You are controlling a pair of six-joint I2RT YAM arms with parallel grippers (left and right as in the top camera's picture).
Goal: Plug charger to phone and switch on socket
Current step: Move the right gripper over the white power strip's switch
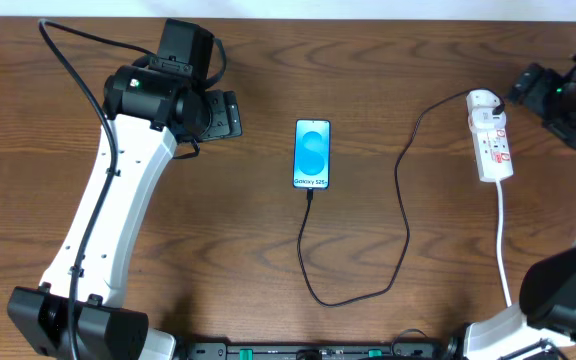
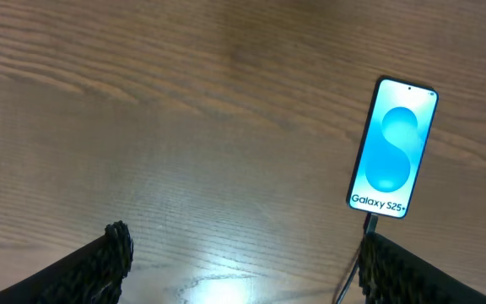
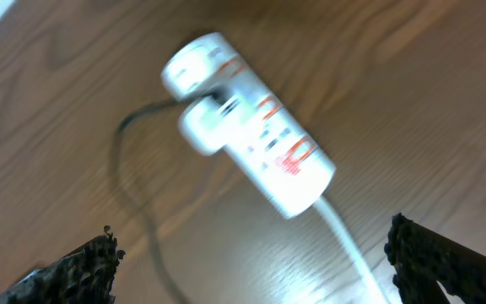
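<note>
The left fingers (image 2: 112, 253) stand wide apart over the bare desk (image 2: 184, 127), holding nothing, and the phone (image 2: 392, 148) lies flat just beyond one of them with its screen lit and facing up. The right fingers (image 3: 91, 262) are also spread and empty, hovering near the socket (image 3: 251, 127), which is blurred in the wrist view and lies at the desk's right side, its white cord (image 1: 503, 240) trailing toward the robot. The charger (image 1: 405, 200) loops from a plug at the socket's far end round to the phone's near edge, where its tip meets it.
</note>
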